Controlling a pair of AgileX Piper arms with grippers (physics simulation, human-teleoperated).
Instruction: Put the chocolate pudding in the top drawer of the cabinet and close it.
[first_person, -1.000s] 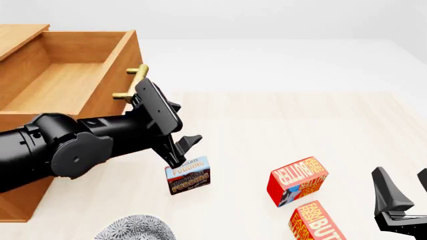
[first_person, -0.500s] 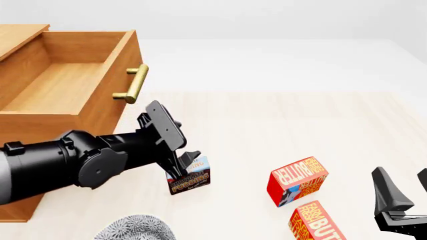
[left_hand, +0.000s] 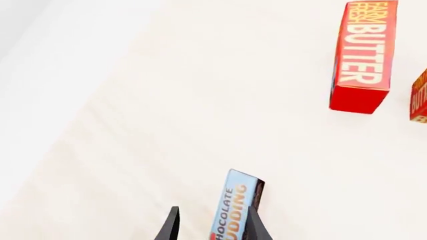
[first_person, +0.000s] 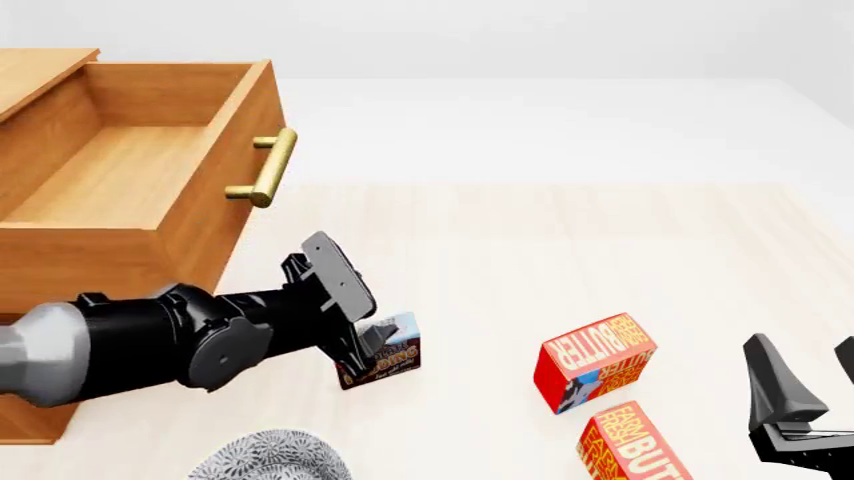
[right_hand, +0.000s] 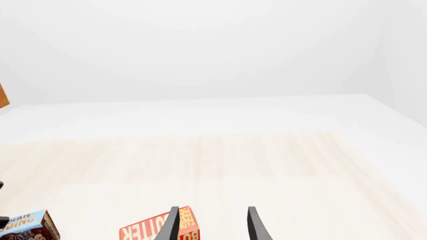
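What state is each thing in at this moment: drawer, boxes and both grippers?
top drawer: pulled open, nothing visible inside.
chocolate pudding: standing on the table, between the left gripper's fingers.
left gripper: open, fingers either side of the pudding, not visibly clamped.
right gripper: open, holding nothing.
two butter boxes: on the table, untouched.

Left gripper (first_person: 370, 347) astride chocolate pudding (first_person: 390, 354)
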